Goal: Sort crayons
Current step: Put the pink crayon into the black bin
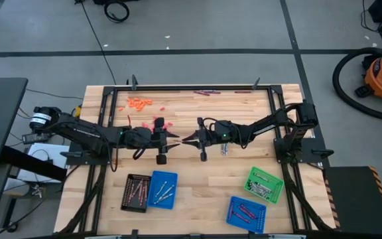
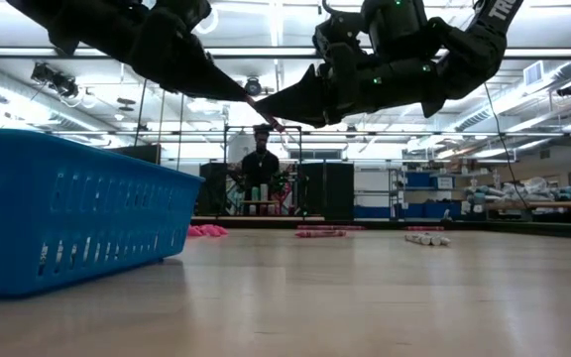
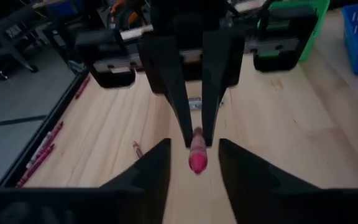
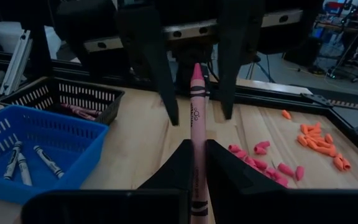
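On wood table point(image 1: 197, 182): trays, crayons w/ lab bkgd

Both arms meet tip to tip mid-air.
Left pincer point(image 1: 175, 139) spread apart; right pincer point(image 1: 186, 139) clamped tight, fingertips nearly touching.

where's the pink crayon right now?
Mid-air over the table's centre in the high view: the pink crayon is pinched in the right pincer, its tip poking between the open fingers of the left pincer facing it.
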